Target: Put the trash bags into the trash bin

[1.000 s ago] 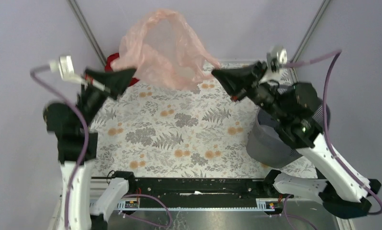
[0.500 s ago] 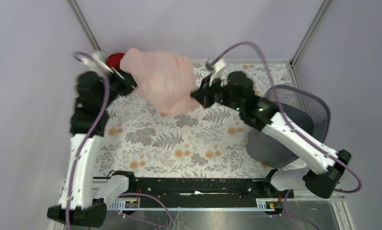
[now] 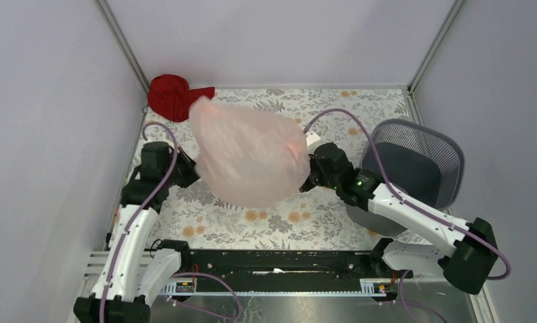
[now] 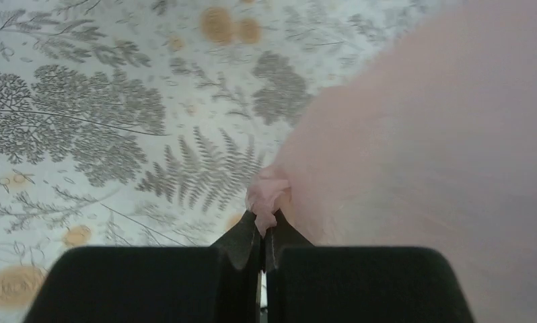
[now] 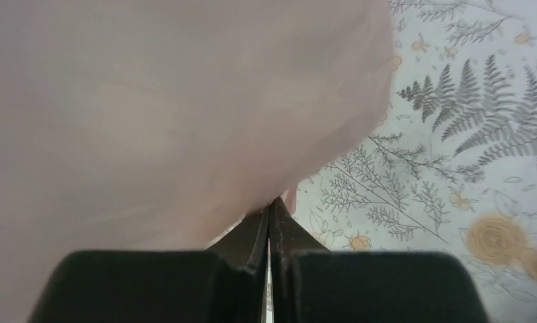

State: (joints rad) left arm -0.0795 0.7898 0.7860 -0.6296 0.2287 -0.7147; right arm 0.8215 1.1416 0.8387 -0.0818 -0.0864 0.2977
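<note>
The pale pink trash bag (image 3: 249,153) hangs puffed out between my two grippers over the middle of the flowered tablecloth. My left gripper (image 3: 193,169) is shut on the bag's left edge; a pinched pink tuft (image 4: 269,195) shows between its closed jaws (image 4: 263,225). My right gripper (image 3: 307,176) is shut on the bag's right edge; the film (image 5: 171,114) fills most of the right wrist view above its closed jaws (image 5: 271,210). The dark grey mesh trash bin (image 3: 414,168) stands at the table's right edge, to the right of my right gripper, upright.
A red cloth (image 3: 172,96) lies at the far left corner of the table. Grey walls with metal posts close in the back and both sides. The flowered tablecloth (image 3: 279,222) shows below the bag.
Both arms have come down and toward the near side with the bag. The bag, held high and open a second ago, now billows low between the grippers. The bin is now uncovered.
</note>
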